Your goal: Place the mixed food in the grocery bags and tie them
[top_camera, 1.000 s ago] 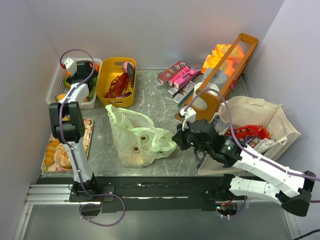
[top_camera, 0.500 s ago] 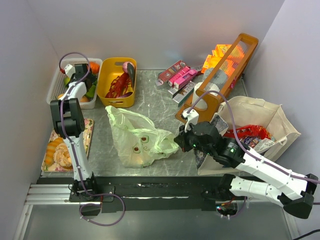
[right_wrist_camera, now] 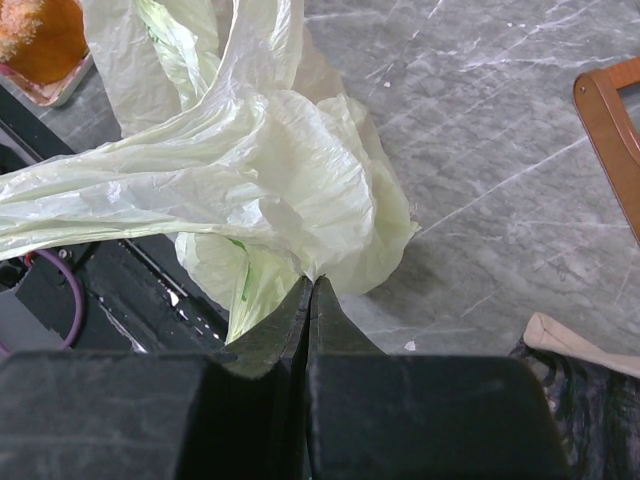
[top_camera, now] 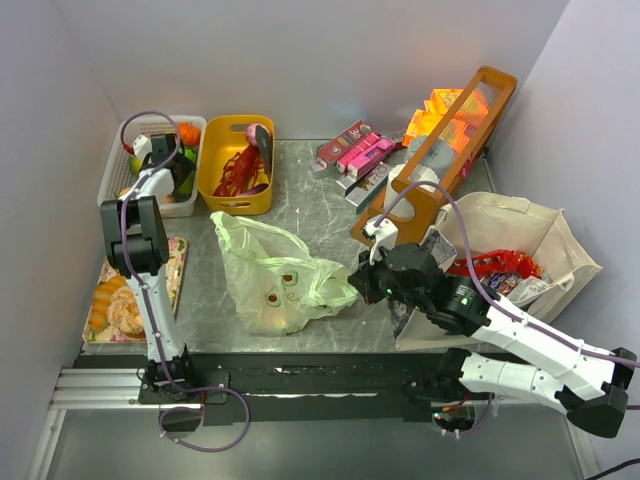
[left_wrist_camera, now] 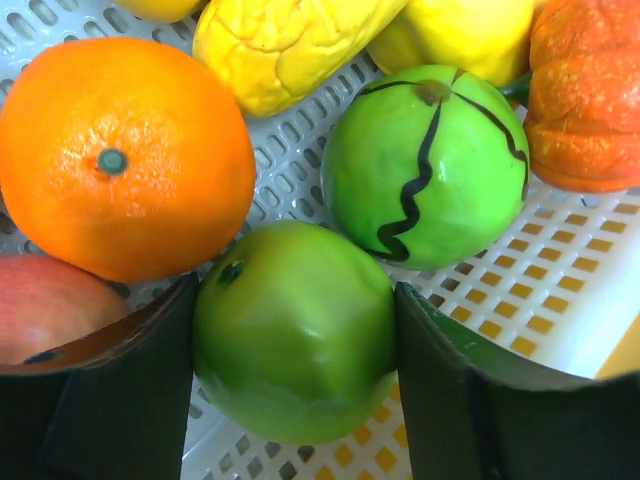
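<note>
Pale green plastic bag [top_camera: 272,285]: lies crumpled on grey marbled table [top_camera: 310,210], mid-front, between the arms; avocados with brown pits are printed on the film. Its R end is pinched by right gripper [right_wrist_camera: 311,285], fingers pressed together on a gathered fold, no gap between them. Vs. 1 s ago: R wrist sits slightly nearer the front edge and a touch further R, bag end drawn w/ it. No visible change vs. 0.5 s ago.

Entry 2, left gripper [left_wrist_camera: 295,290]: down in white perforated tray [top_camera: 112,165], far L corner. Fingers [left_wrist_camera: 110,400] spread wide, pads against both flanks of green toy fruit [left_wrist_camera: 290,350], which rests on the tray floor. Vs. 1 s ago: wrist block reads farther away in top view, elbow shifted toward L wall.

Tray neighbours: orange [left_wrist_camera: 120,160] touching the fruit's upper L; green striped ball [left_wrist_camera: 425,170] at upper R; yellow lumpy piece [left_wrist_camera: 280,50] beyond; reddish fruit [left_wrist_camera: 40,320] partly hidden by L finger.

Beige canvas tote [top_camera: 545,235]: R side, mouth open, red packet [top_camera: 500,265] inside; unmoved.

Yellow basket [top_camera: 235,195]: nudged slightly R; wooden crate [top_camera: 440,190]: unmoved.
</note>
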Controlling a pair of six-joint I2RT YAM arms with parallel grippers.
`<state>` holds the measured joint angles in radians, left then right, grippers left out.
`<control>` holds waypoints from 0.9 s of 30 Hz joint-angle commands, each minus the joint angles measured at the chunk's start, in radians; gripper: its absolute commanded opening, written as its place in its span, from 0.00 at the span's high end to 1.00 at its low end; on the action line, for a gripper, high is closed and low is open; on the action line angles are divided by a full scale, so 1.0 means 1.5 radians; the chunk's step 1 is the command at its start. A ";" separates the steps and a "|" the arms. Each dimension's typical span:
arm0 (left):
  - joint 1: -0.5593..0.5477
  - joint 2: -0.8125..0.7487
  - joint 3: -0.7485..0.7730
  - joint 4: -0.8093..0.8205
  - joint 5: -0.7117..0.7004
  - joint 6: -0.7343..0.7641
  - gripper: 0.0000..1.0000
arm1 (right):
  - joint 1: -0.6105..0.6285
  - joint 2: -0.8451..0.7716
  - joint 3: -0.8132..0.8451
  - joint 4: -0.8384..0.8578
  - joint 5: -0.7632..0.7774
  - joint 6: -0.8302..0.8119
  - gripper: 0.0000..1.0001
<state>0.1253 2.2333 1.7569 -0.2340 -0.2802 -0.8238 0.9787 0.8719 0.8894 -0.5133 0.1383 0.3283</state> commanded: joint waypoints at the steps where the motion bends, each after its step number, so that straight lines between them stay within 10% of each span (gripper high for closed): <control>1: -0.015 -0.086 -0.049 0.056 0.082 0.010 0.73 | -0.003 -0.003 -0.002 0.016 0.012 -0.001 1.00; 17: -0.123 -0.393 -0.127 0.116 0.073 0.165 0.70 | -0.004 0.020 0.017 0.015 0.013 -0.008 1.00; 27: -0.272 -0.736 -0.366 0.094 0.281 0.228 0.70 | -0.004 0.021 0.031 -0.016 0.053 -0.010 1.00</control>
<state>-0.1394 1.3495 1.2816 -0.0750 -0.0250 -0.5327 0.9771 0.9058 0.8902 -0.5198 0.1623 0.3202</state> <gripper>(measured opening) 0.723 0.008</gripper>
